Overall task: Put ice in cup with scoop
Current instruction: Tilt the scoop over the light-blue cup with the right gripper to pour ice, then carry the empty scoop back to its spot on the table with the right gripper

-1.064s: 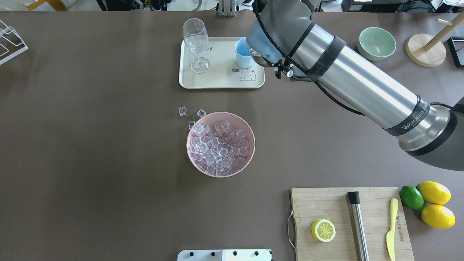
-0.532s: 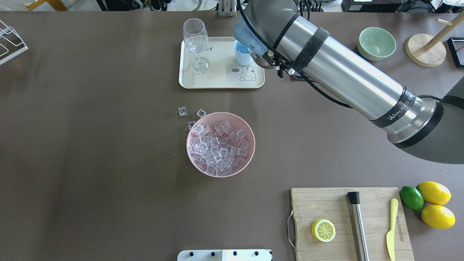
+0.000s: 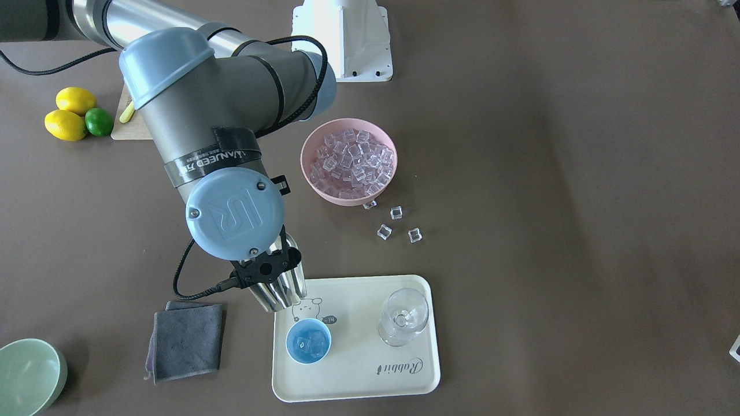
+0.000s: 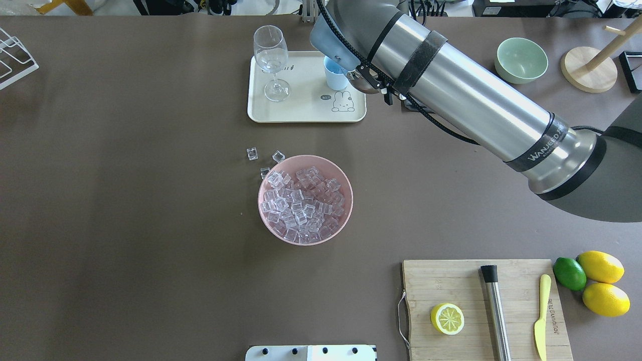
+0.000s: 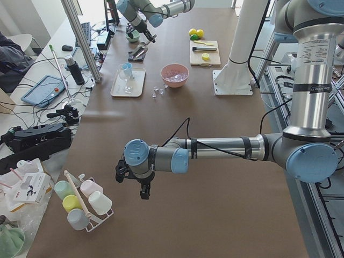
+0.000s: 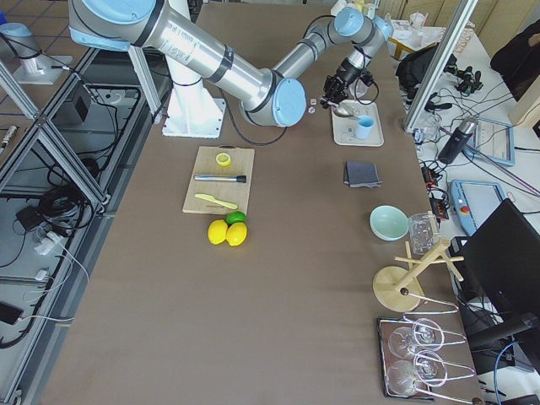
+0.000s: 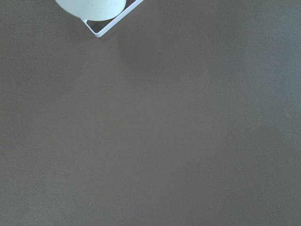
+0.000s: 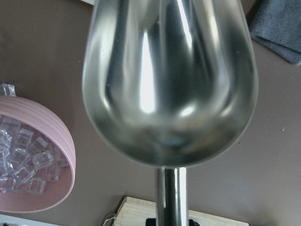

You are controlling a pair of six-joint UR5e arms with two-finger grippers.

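Observation:
My right gripper (image 3: 265,270) is shut on the scoop (image 3: 281,290), gripping its handle. The shiny trough points down at the tray's corner, just beside and above the light-blue cup (image 3: 309,342). The cup stands on the cream tray (image 3: 358,381) and holds a few ice cubes. In the right wrist view the scoop (image 8: 169,80) is empty. In the overhead view my arm half hides the cup (image 4: 333,77). More ice (image 4: 301,200) fills the pink bowl (image 4: 346,210). Four loose cubes (image 4: 252,153) lie by it. My left gripper (image 5: 142,188) hovers over bare table far away; I cannot tell its state.
A clear stemmed glass (image 4: 271,55) stands on the tray left of the cup. A grey cloth (image 3: 188,341) lies beside the tray. The pale green bowl (image 4: 520,60), a cutting board (image 4: 481,306) with a lemon half, steel cylinder and knife, and whole citrus (image 4: 599,281) are to the right.
My right arm has swung left in the overhead view. The wrist and scoop have moved closer over the cup and now cover more of it.

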